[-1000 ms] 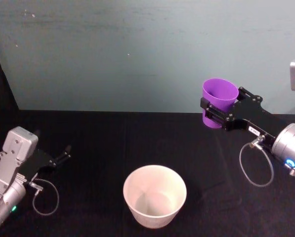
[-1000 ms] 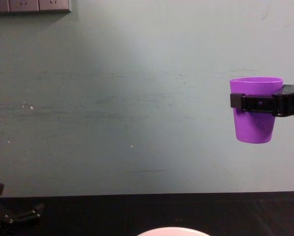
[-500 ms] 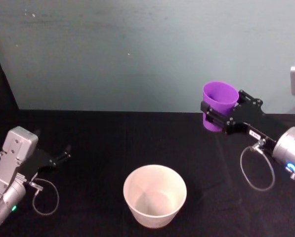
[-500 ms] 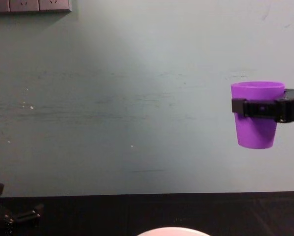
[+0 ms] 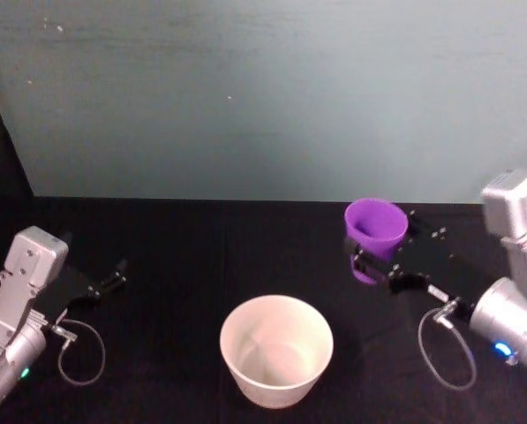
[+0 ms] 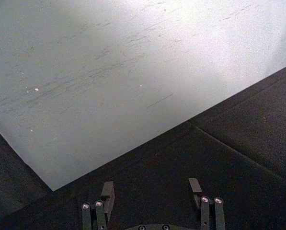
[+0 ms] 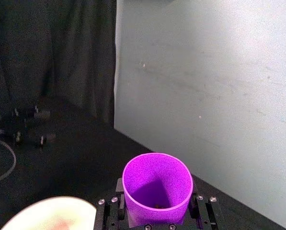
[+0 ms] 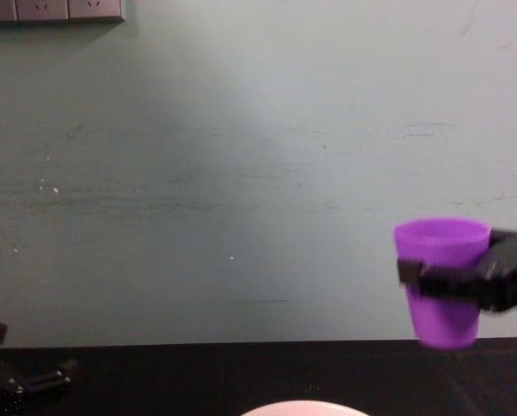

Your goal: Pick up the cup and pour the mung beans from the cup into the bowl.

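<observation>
Cup (image 5: pixel 375 231) is clamped in the right gripper (image 5: pixel 373 262), sitting upright with its mouth up. It's off to the right of the bowl (image 5: pixel 272 385) and a bit farther back, so not over it. The black fingers (image 7: pixel 108 209) squeeze the purple wall from both sides, roughly halfway down.

From the chest view, the cup (image 8: pixel 442 282) hangs higher than the bowl (image 8: pixel 306 406), whose pale rim just pokes in. The right gripper (image 8: pixel 440 279) comes in from the bowl's right. The cup's base is well clear of the tabletop (image 5: pixel 175 247).

The right wrist view looks straight down into the cup (image 7: pixel 157 184), which sits in the right gripper (image 7: pixel 157 213). There are a few tiny specks (image 7: pixel 157 206) at the bottom, too small to say what they are. The bowl (image 7: pixel 47 203) shows near the cup there, rim pale, and its inside looks plain white.

The left gripper (image 5: pixel 111 281) is parked well to the left of the bowl, low by the black tabletop. In its own wrist view the left gripper (image 6: pixel 151 190) has its fingers spread apart, pointing toward the teal wall (image 6: pixel 133 72) behind the tabletop.
</observation>
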Robot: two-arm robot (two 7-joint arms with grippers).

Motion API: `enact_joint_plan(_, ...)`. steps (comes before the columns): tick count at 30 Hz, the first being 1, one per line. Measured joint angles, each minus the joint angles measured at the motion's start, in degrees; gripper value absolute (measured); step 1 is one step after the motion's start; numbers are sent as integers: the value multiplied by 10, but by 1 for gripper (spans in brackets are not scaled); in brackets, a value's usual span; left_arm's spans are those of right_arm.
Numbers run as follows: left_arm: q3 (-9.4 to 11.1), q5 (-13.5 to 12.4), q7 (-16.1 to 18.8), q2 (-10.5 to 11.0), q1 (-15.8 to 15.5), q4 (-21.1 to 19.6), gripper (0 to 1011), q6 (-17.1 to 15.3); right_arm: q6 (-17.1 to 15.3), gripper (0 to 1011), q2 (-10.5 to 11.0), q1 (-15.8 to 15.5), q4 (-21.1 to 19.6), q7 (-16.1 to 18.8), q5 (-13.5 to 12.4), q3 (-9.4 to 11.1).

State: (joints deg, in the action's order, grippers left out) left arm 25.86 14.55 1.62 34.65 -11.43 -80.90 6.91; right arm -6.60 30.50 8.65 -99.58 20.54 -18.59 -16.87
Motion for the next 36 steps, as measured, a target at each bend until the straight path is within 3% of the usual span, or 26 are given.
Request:
enact_joint_plan(2,0,0,0,0,0,0,1003,0,1,733,-1,0,4,-4,17,-9)
enact_joint_plan(4,0,0,0,0,0,0,1003,0,1,733,-3,4,8,-16,54,-25)
enact_joint_plan(5,0,0,0,0,0,0,1003,0,-2,732,-2,8,8,-26,84,-38)
enact_joint_plan(8,0,0,0,0,0,0,1003,0,-10,733,2,15,6,-40,132,-58)
enact_joint_plan(9,0,0,0,0,0,0,1003,0,-16,732,5,20,3,-48,162,-70)
enact_joint_plan(12,0,0,0,0,0,0,1003,0,-25,733,12,27,-3,-59,211,-90)
enact_joint_plan(13,0,0,0,0,0,0,1003,0,-36,733,19,34,-10,-66,252,-108)
enact_joint_plan(15,0,0,0,0,0,0,1003,0,-47,733,24,40,-16,-71,286,-122)
enact_joint_plan(18,0,0,0,0,0,0,1003,0,-74,733,37,55,-31,-76,366,-157)
enact_joint_plan(19,0,0,0,0,0,0,1003,0,-74,732,37,55,-31,-76,366,-157)
enact_joint_plan(20,0,0,0,0,0,0,1003,0,-83,733,42,61,-36,-76,395,-171)
enact_joint_plan(25,0,0,0,0,0,0,1003,0,-103,733,56,80,-49,-67,479,-208)
enact_joint_plan(34,0,0,0,0,0,0,1003,0,-122,733,72,106,-56,-38,597,-259)
enact_joint_plan(36,0,0,0,0,0,0,1003,0,-123,733,74,109,-57,-34,611,-265)
